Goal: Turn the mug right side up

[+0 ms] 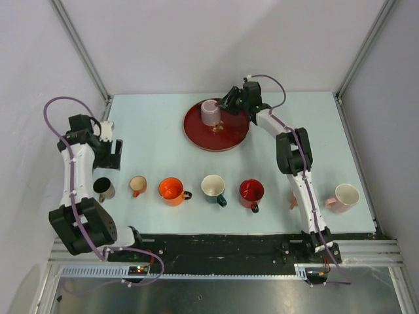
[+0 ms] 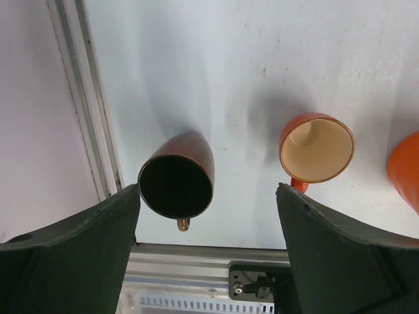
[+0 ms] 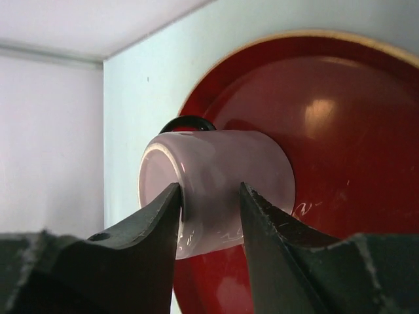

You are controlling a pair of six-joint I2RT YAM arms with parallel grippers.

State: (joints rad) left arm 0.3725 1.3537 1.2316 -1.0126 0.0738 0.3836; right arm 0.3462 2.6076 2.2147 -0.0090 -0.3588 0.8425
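A pale lilac mug point(image 1: 211, 112) stands upside down, mouth down, on a round red plate point(image 1: 229, 136) at the back of the table. In the right wrist view the mug point(image 3: 222, 171) fills the gap ahead of the fingers, with its dark handle point(image 3: 188, 123) on the far side. My right gripper point(image 1: 224, 104) point(image 3: 210, 188) is at the mug's right side. Its jaws are parted narrower than the mug and the tips are close against its wall, not around it. My left gripper point(image 1: 112, 157) point(image 2: 208, 190) is open and empty at the far left.
A row of upright mugs stands along the front: dark brown point(image 1: 103, 188) point(image 2: 177, 178), small orange point(image 1: 137, 184) point(image 2: 317, 147), orange point(image 1: 172, 191), cream and teal point(image 1: 213, 187), red point(image 1: 251, 192), pink point(image 1: 345, 196). White walls enclose the table.
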